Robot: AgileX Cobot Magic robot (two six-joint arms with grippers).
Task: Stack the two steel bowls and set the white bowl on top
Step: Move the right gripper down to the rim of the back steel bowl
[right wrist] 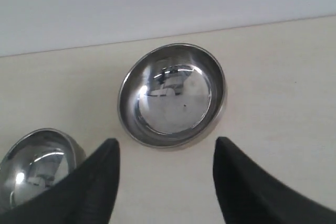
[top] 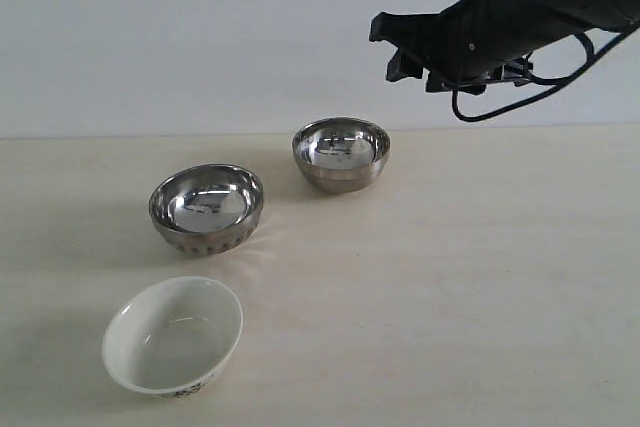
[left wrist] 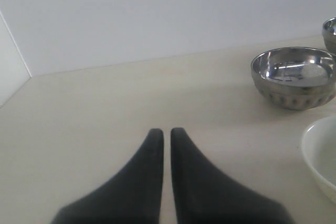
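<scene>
Two shiny steel bowls stand apart on the pale table: the far one [top: 341,152] [right wrist: 172,95] and the nearer left one [top: 206,207] [left wrist: 293,76] [right wrist: 37,165]. In front of them sits the white bowl [top: 173,335] [left wrist: 321,157], upright, with a dark pattern near its base. My right gripper [top: 396,51] [right wrist: 166,145] hovers high above the table to the right of the far steel bowl, open and empty. My left gripper [left wrist: 166,131] is shut with nothing in it, high over bare table left of the bowls; the exterior view does not show it.
A white wall [top: 180,37] rises behind the table's far edge. In the left wrist view a white side panel [left wrist: 10,66] bounds the table [left wrist: 105,103]. A black cable [top: 520,97] hangs under the right arm.
</scene>
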